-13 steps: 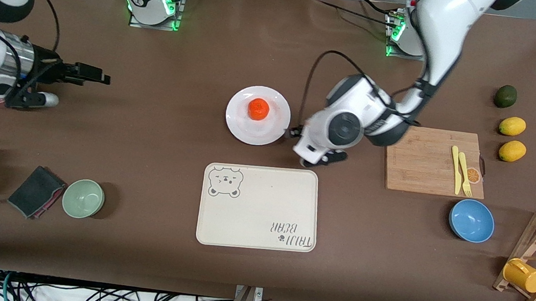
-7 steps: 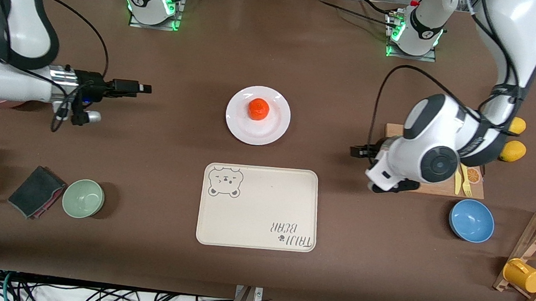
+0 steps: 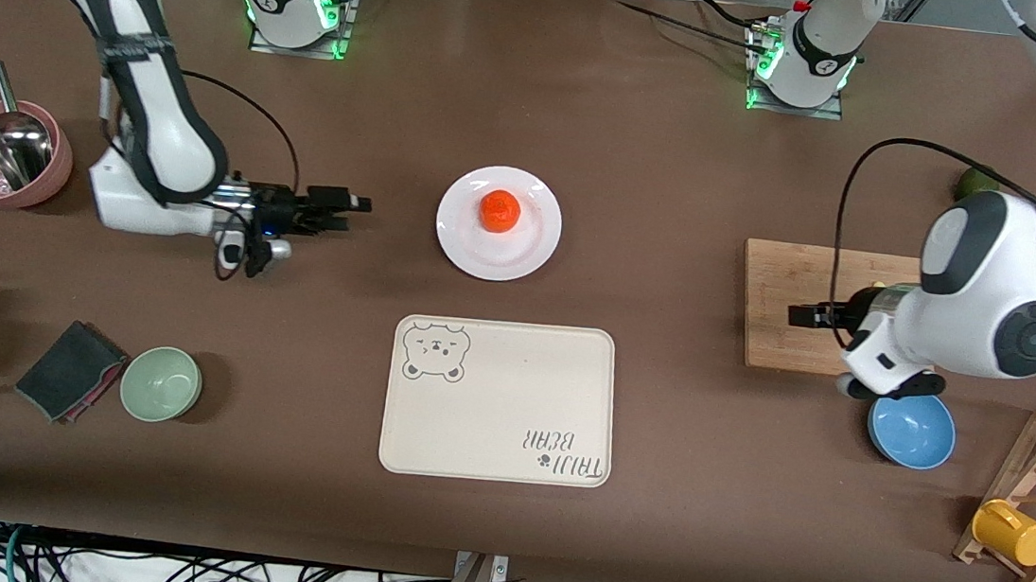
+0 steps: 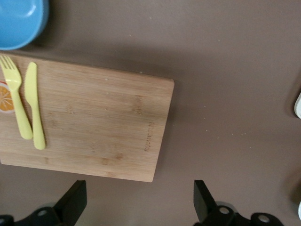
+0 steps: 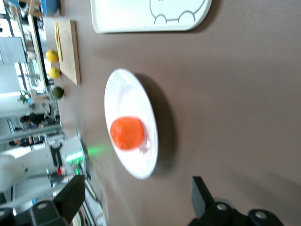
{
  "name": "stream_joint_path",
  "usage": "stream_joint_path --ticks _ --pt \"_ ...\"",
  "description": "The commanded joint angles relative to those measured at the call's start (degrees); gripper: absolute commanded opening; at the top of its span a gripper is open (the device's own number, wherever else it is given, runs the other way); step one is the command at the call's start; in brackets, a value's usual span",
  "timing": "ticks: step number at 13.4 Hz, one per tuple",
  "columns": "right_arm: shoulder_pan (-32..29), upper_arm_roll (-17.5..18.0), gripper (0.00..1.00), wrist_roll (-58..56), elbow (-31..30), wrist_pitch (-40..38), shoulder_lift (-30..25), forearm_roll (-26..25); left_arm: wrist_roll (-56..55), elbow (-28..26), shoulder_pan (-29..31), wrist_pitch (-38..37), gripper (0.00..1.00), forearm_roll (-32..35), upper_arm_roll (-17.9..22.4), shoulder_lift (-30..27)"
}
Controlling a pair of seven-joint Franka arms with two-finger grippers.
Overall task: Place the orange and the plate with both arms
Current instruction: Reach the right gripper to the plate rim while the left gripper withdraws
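The orange sits on the white plate at the middle of the table. My right gripper hovers low over the bare table beside the plate, toward the right arm's end, pointing at it. It is open and holds nothing. Its wrist view shows the plate and orange ahead of the open right gripper. My left gripper is open and empty over the wooden cutting board, well away from the plate. In its own view the left gripper straddles the board's corner.
A cream bear tray lies nearer the camera than the plate. A yellow fork and knife rest on the board, with a blue bowl beside it. A green bowl, dark cloth, pink bowl with scoop and rack with yellow cup stand at the ends.
The left arm has swung away from the plate to over the cutting board. The right arm has moved in toward the plate, uncovering the pink bowl. Both grippers stayed open.
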Motion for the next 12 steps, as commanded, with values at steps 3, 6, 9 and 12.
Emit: stream_joint_path --ticks 3,6,9,12 --pt "-0.1 7.8 1.0 -9.0 -2.3 12.1 4.1 10.0 4.4 0.5 -0.2 -2.0 1.0 6.8 -1.0 -1.5" --pt "3.7 9.5 0.99 -14.3 -1.8 18.9 7.3 18.6 8.1 2.2 -0.3 -1.7 1.0 8.6 -0.8 -1.5" --pt "7.4 9.5 0.92 -15.7 -1.7 22.7 7.8 23.0 8.3 2.6 -0.7 -2.0 1.0 10.6 -1.0 -1.3" --pt "8.6 9.4 0.57 -15.8 -1.5 23.6 9.3 23.5 7.8 2.5 -2.0 -3.8 1.0 12.5 -1.0 -1.0"
